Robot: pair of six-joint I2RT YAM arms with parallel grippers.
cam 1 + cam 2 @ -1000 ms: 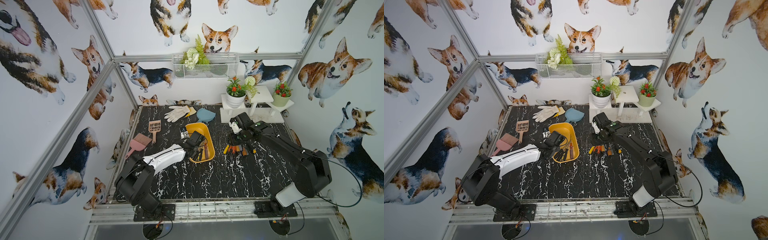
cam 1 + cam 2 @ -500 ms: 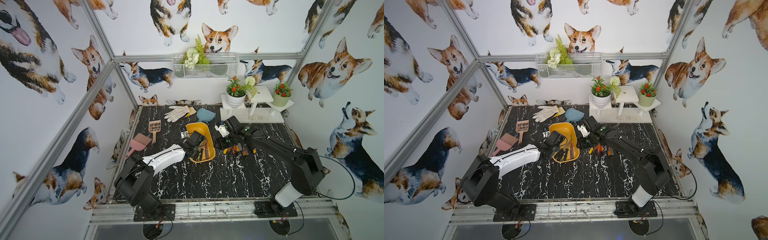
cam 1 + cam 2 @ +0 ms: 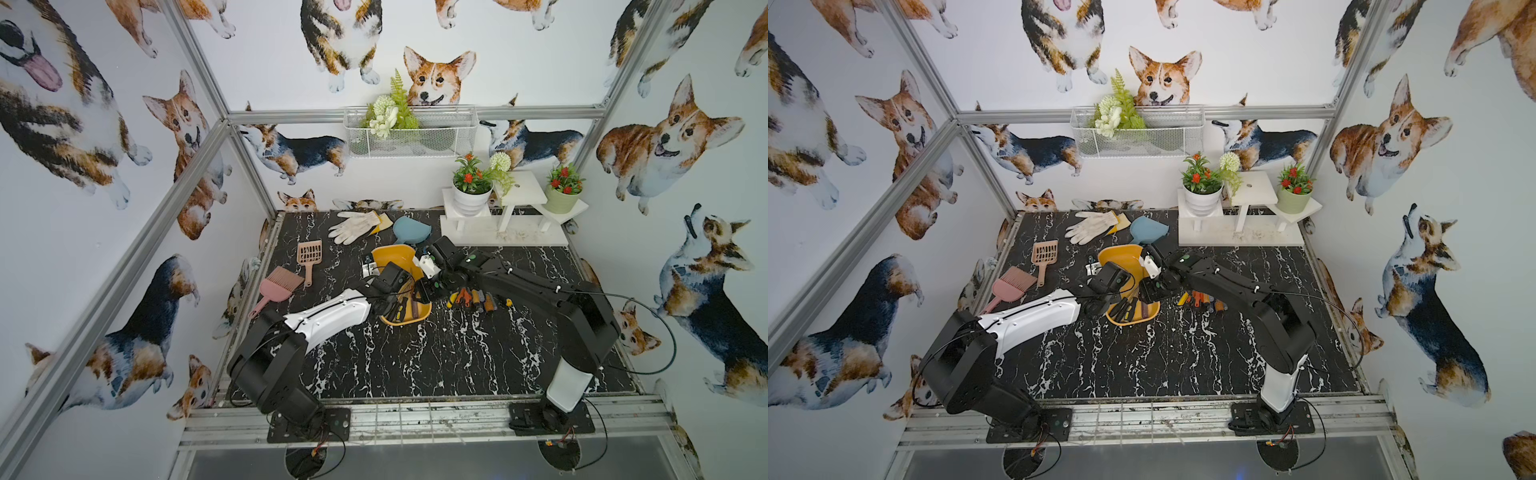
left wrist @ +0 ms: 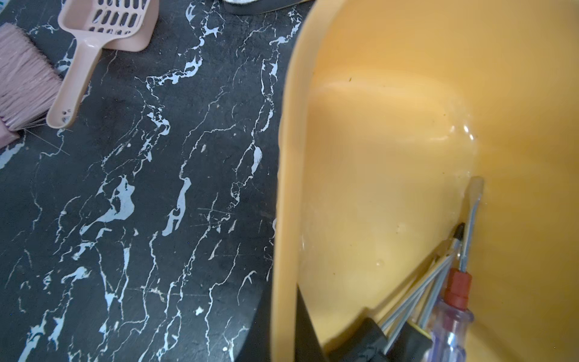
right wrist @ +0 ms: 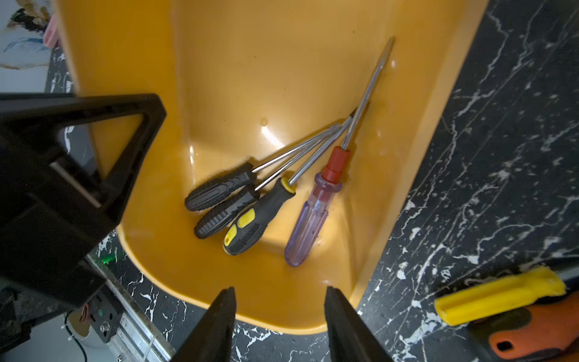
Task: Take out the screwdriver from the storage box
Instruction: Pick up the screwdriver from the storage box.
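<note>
Now: left end effector (image 3: pixel 376 275) clenched on storage box (image 5: pixel 250 62) wall. Four screwdrivers (image 5: pixel 257 216) bunched at its near end, shafts crossing. Over them, right end effector (image 5: pixel 279 293) released, empty. Risk: pinching one handle drags neighbours, or jaws straddle two.

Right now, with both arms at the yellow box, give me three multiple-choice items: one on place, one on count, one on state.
1. Where in the storage box do the screwdrivers lie?
A. bunched at its near end, toward the robot
B. bunched at its far end
C. spread evenly along it
2. How many screwdrivers are in it?
A. two
B. four
C. six
3. The right tool is:
A. shut on a screwdriver
B. open and empty
C. shut on the rim

1 A: in both top views the handles crowd the near end.
2 B: two black handles, one black-and-yellow, one clear purple.
3 B: its fingers stand wide apart, gripping nothing.
</note>
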